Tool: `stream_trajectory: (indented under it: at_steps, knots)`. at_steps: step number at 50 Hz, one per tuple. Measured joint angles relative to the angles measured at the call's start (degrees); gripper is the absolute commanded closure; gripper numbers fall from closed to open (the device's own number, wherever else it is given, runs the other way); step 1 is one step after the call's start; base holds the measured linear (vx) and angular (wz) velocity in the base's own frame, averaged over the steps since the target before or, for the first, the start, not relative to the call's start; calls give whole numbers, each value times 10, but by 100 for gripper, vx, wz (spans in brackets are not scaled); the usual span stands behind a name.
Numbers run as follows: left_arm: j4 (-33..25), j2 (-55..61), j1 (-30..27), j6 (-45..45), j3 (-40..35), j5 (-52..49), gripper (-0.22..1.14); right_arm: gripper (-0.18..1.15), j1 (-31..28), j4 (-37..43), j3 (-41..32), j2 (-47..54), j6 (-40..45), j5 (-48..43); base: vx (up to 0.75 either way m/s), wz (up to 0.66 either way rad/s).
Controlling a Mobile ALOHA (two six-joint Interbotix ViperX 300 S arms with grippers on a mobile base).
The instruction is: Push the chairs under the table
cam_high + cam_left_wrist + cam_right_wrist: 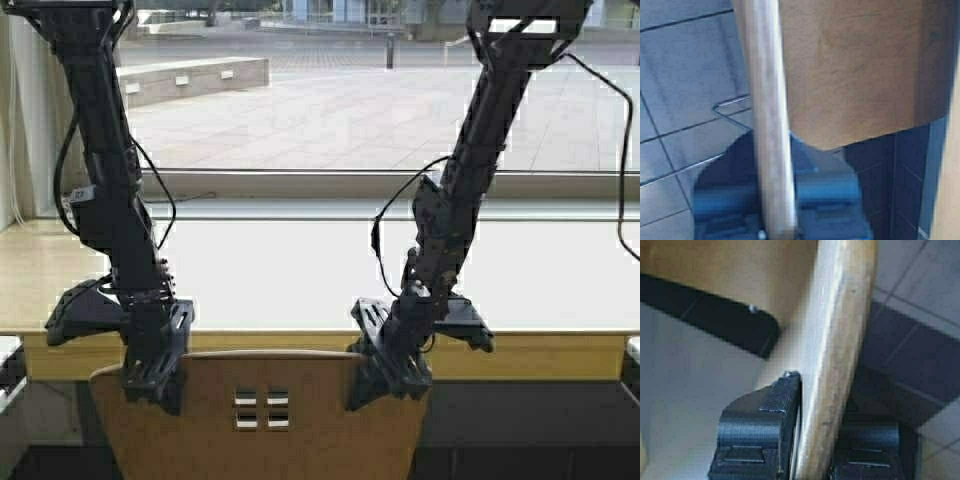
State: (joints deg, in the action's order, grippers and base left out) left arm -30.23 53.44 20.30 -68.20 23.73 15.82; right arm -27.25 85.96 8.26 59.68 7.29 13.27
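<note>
Left gripper [152,385] and right gripper [388,382] both clamp chair [262,415] backrest top; table [300,343] edge lies just beyond; you push straight forward.

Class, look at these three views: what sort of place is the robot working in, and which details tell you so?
Probably a café or campus lounge with window-side seating: a long wooden counter runs beneath a wide window facing a paved plaza, a bent-plywood chair stands before it, and the floor is tiled.

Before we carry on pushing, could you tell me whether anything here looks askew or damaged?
Nothing stands out: the chair sits upright and square to the table, with the left pincer and right pincer clamped on its backrest.
</note>
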Motion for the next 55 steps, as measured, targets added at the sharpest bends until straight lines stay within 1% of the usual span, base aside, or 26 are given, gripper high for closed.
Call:
stream_trajectory:
  at_steps: [32,39,43,45,47,50,55]
  knots:
    - [-1,8,0,0,-11,1,86,92,4,-31,-10,6,1,-16,15,2]
    - [-1,8,-1,0,-11,-4,83,92,3,-33,-10,7,1,-16,10,1]
    - [0,8,-1,0,-11,-12,74,89,4,-34,-10,7,1,-16,7,0]
    - [0,8,-1,0,-11,-13,67,86,4,-38,-10,7,1,-16,5,0]
    - [-1,8,-2,1,-11,-14,57,80,3,-41,-10,9,1,-16,3,0]
    - [0,8,-1,4,-11,-15,40,62,4,-46,-11,9,1,-13,2,0]
    - [5,9,-3,33,-11,-15,12,30,5,-48,-12,9,0,-3,0,0]
